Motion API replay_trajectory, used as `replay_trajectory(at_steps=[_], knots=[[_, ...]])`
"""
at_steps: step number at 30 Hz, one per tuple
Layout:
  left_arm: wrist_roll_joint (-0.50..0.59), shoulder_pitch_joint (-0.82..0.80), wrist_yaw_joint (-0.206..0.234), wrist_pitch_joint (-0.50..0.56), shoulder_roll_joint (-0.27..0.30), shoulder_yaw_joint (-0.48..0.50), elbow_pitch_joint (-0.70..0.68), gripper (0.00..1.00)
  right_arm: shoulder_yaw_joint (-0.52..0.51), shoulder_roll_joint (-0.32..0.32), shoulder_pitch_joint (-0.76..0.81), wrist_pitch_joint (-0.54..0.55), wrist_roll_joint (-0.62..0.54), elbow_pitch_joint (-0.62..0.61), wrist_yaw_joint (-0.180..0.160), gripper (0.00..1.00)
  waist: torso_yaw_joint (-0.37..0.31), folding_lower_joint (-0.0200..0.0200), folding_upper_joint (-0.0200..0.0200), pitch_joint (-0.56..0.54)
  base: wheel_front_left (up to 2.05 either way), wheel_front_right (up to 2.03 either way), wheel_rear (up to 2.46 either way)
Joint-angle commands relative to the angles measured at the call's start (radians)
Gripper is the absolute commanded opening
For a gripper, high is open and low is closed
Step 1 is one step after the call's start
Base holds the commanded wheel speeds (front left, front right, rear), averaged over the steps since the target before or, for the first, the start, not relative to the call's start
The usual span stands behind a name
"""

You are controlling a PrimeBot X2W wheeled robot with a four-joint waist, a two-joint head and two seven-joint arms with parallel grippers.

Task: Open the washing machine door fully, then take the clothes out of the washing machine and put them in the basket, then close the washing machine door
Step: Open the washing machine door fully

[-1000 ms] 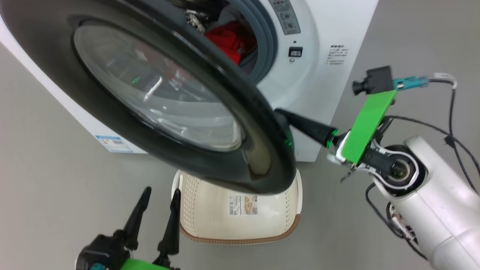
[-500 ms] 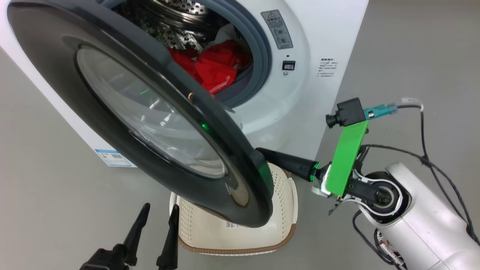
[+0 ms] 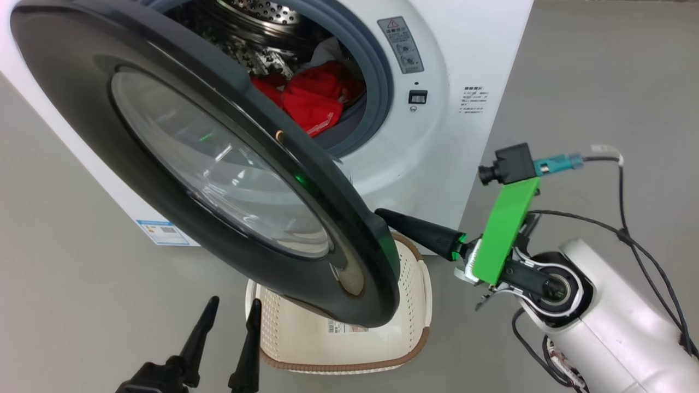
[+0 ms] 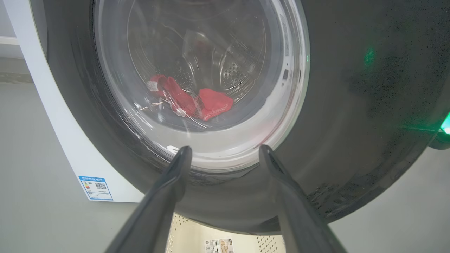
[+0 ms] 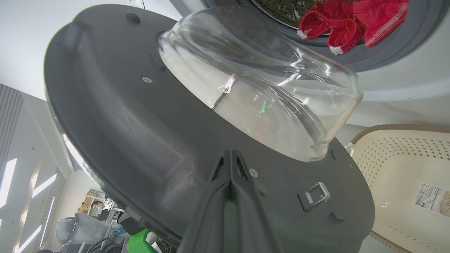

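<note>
Grey floor surrounds the washing machine in the head view. The washing machine door stands partly open above the basket, and the clothes lie in the drum. The left gripper, jaws apart, hovers at lower left. The right gripper, jaws together, reaches behind the door's edge.

Left wrist view: spread fingers face the door's outer glass, with red fabric visible through it.

Right wrist view: the closed pair points at the door's inner face, near its latch.
</note>
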Motion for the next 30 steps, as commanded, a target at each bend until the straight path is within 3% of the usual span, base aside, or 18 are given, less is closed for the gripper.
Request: replay_trajectory(at_steps=[1, 15, 19, 21, 22, 30], knots=[[0.011, -0.018, -0.011, -0.012, 0.007, 0.030, -0.020, 1.00, -0.005, 0.004, 0.024, -0.014, -0.003, -0.022, 0.008, 0.00, -0.002, 0.0000, 0.0000, -0.003, 0.00, 0.00, 0.00], [0.027, -0.009, -0.034, -0.012, 0.007, 0.057, -0.008, 1.00, -0.061, -0.049, 0.229, -0.145, 0.010, -0.037, 0.008, 0.08, -0.050, 0.0000, 0.0000, -0.033, 0.00, 0.00, 0.00], [0.028, -0.003, -0.037, -0.012, 0.007, 0.064, -0.006, 1.00, -0.073, -0.057, 0.293, -0.190, 0.006, -0.033, 0.008, 0.45, -0.062, 0.0000, 0.0000, -0.040, 0.00, 0.00, 0.00], [0.027, -0.001, -0.037, -0.012, 0.007, 0.068, -0.005, 1.00, -0.086, -0.057, 0.323, -0.220, 0.008, -0.029, 0.008, 0.93, -0.068, 0.0000, 0.0000, -0.042, 0.00, 0.00, 0.00], [0.026, 0.001, -0.037, -0.012, 0.007, 0.070, -0.005, 1.00, -0.091, -0.058, 0.337, -0.232, 0.009, -0.028, 0.008, 1.00, -0.071, 0.0000, 0.0000, -0.044, 0.00, 0.00, 0.00], [0.020, 0.018, -0.036, -0.012, 0.007, 0.080, -0.003, 1.00, -0.123, -0.068, 0.446, -0.314, 0.009, -0.012, 0.008, 1.00, -0.091, 0.0000, 0.0000, -0.057, 0.00, 0.00, 0.00]])
